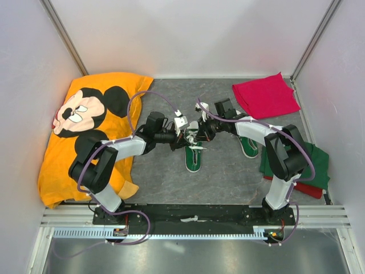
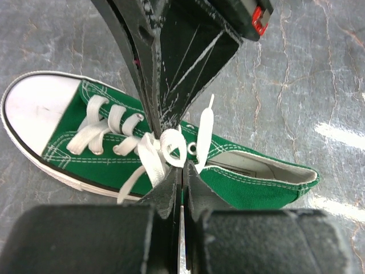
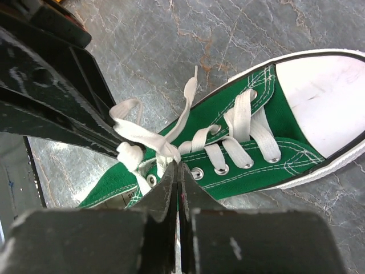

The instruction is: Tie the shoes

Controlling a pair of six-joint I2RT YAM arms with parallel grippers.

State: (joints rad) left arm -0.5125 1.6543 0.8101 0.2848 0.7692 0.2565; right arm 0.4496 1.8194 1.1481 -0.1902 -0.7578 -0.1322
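One green shoe (image 1: 193,160) with a white toe cap lies mid-table, toe toward the back wall. The other shoe (image 1: 250,149) lies to its right, partly under the right arm. Both grippers meet over the first shoe's lacing. My left gripper (image 2: 182,166) is shut, its tips pinching the white lace (image 2: 171,147) at the top eyelets. My right gripper (image 3: 177,166) is also shut, on the lace (image 3: 165,153) where it crosses. In the right wrist view the left gripper (image 3: 121,144) comes in from the left with a bunched bit of lace at its tips. One loose lace end (image 2: 204,128) sticks up.
An orange Mickey Mouse cloth (image 1: 91,131) covers the left side. A red cloth (image 1: 265,94) lies at the back right. A folded green cloth (image 1: 316,162) sits by the right arm. White walls close in three sides.
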